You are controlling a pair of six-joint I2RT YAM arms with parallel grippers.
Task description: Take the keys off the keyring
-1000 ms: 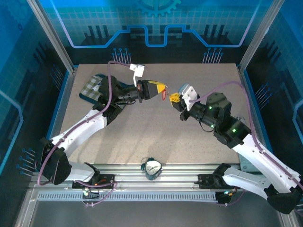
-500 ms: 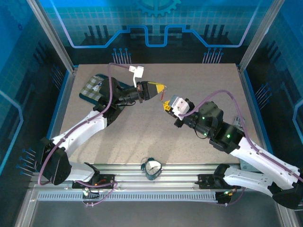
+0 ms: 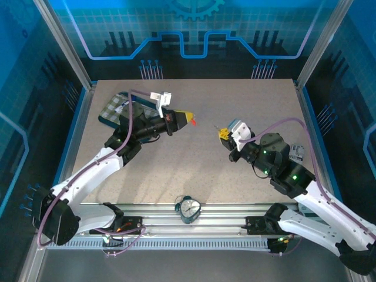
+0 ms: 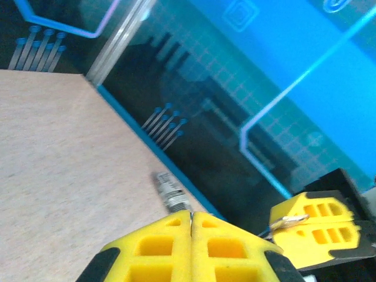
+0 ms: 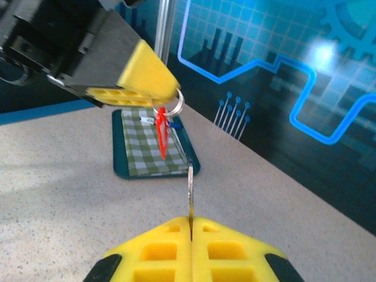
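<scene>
While they hover above the worktop, the left claw and right claw stand well apart.
The left claw is clenched on the keyring, which dangles below it; the right claw grasps the key, clear of the ring.

Both arms are drawing back outward; left gripper and right gripper are facing each other, apart, jaws pressing closed.
</scene>
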